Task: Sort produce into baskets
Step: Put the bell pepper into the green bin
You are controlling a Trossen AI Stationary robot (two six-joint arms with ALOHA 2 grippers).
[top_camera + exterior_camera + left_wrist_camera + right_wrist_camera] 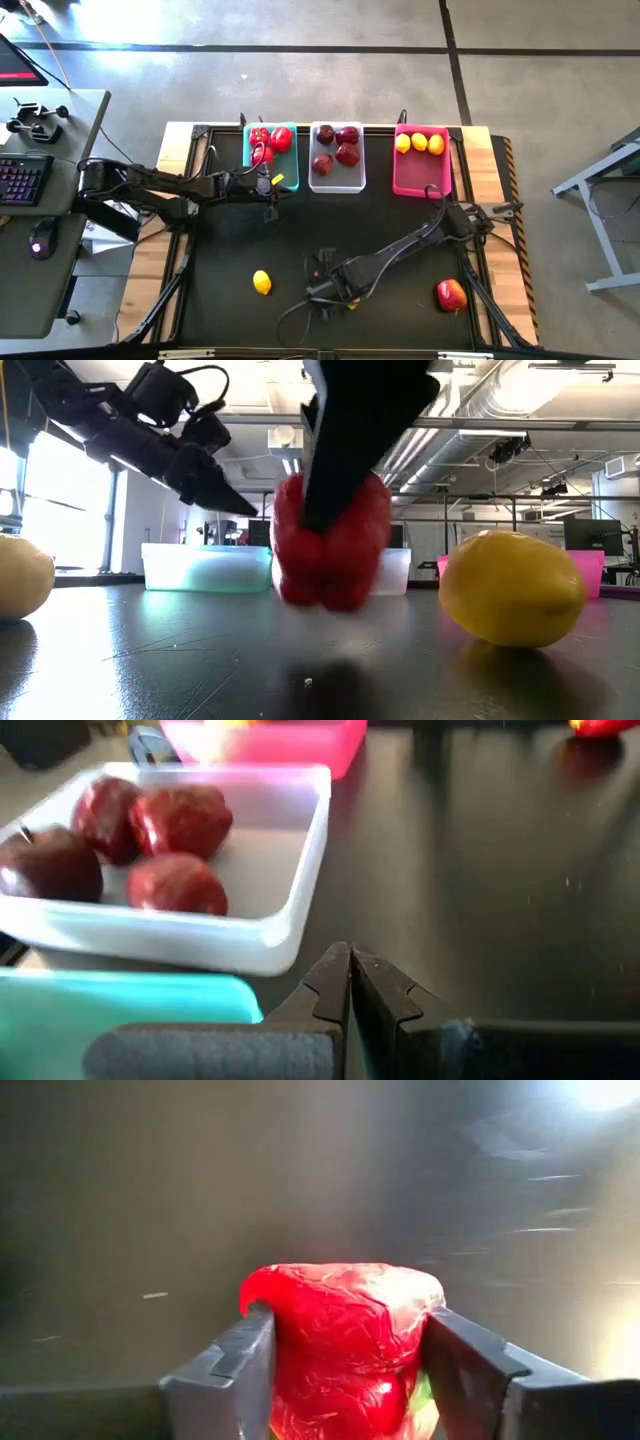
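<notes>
Right gripper [345,1365]: the two dark fingers sit one on each flank of a glossy bright red pepper [340,1345], pinching it, both pads appearing to touch skin in the right wrist view. From the low view the pepper [335,540] is in the air, well clear of the black table top [150,660]. On the high view this spot is at about 6 o'clock on the table, front centre, and the arm hides the pepper there.

To do the step well:
- Confirm both pads bear on the pepper's broad flanks before carrying. The skin is slick and lobed, so I judge slip or twist the main risk.
- Keep it lifted. The yellow oval lemon [512,588] lies near it, and a swing at table height could knock it.
- Carry toward 11 o'clock to the teal rectangular plastic bin [285,158], which already holds red peppers. Not the white translucent bin [336,178] at 12 with the dark maroon round fruits [335,146], nor the pink bin [420,172] at 1 with lemons.
- The left gripper [350,982], fingers pressed together and empty, hangs at the teal bin's front corner beside the white bin, so it likely needs to clear the drop path.

Still loose: a lemon [262,282] at 7 o'clock, a red and yellow round fruit [451,294] at 4.
</notes>
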